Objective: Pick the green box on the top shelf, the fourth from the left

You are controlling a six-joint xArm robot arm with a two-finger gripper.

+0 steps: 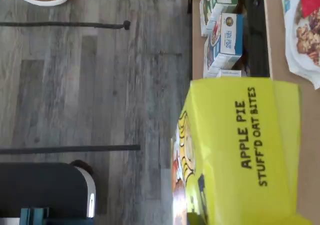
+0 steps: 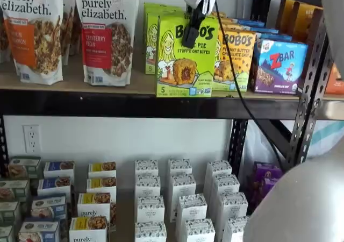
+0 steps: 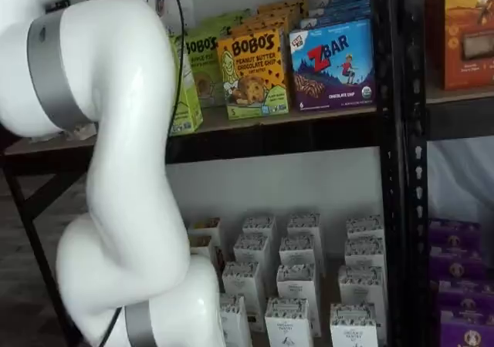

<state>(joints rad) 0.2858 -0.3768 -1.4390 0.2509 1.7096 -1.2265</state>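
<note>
Fingers (image 2: 191,35) of my gripper (image 2: 192,37) come down from above onto the top edge of the green box (image 2: 185,59), and I read them as closed on it. This box hangs in the air in front of the top shelf (image 2: 134,86), nearer to me than the other green cartons behind it. To its right is the yellow-orange Bobo's box (image 2: 236,59), then the blue Zbar box (image 2: 279,64). From the wrist view I see its lime side (image 1: 245,150) with "APPLE PIE STUFF'D OAT BITES".

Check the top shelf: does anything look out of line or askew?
Yes. The green box hangs forward of its row, in the air in front of the top shelf, ahead of the other green cartons behind it. The gripper is shut on it. Neighbouring boxes look upright.
</note>
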